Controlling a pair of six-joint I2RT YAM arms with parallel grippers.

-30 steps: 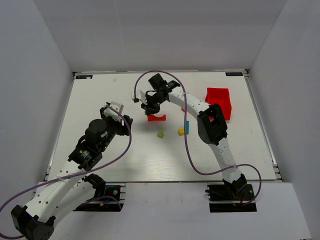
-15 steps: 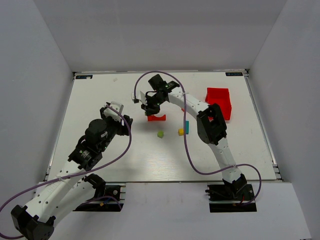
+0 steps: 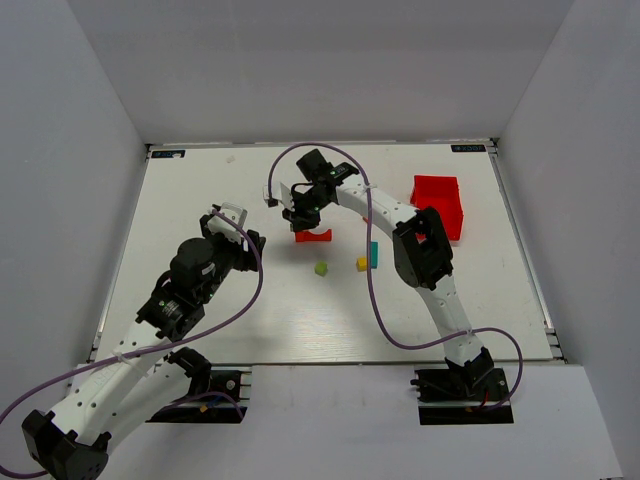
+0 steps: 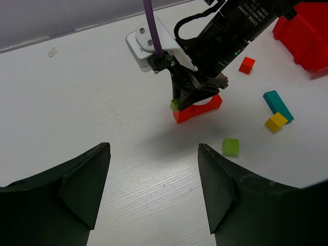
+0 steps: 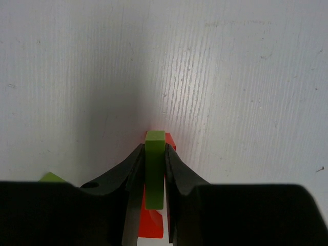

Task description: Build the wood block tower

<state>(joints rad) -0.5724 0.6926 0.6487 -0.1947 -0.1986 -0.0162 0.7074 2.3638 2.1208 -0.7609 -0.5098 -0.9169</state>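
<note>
My right gripper [image 3: 303,214] is shut on a lime-green block [image 5: 154,164] and holds it on or just above the left end of the red arch piece [image 3: 313,236]; I cannot tell if they touch. The arch also shows under the block in the right wrist view [image 5: 152,228] and in the left wrist view [image 4: 199,108]. A lime-green cube [image 3: 321,268], a yellow cube [image 3: 362,264] and a teal bar [image 3: 374,253] lie on the table nearer the arms. A small red-orange cube [image 4: 247,64] lies beyond them. My left gripper [image 4: 154,189] is open and empty, to the left of the arch.
A larger red plastic bin [image 3: 438,200] stands at the right of the white table [image 3: 200,180]. The right arm's purple cable [image 3: 376,290] loops over the table's middle. Grey walls enclose the table on three sides.
The right arm has shifted only very slightly, still holding the green block over the arch. The left arm has not moved.
</note>
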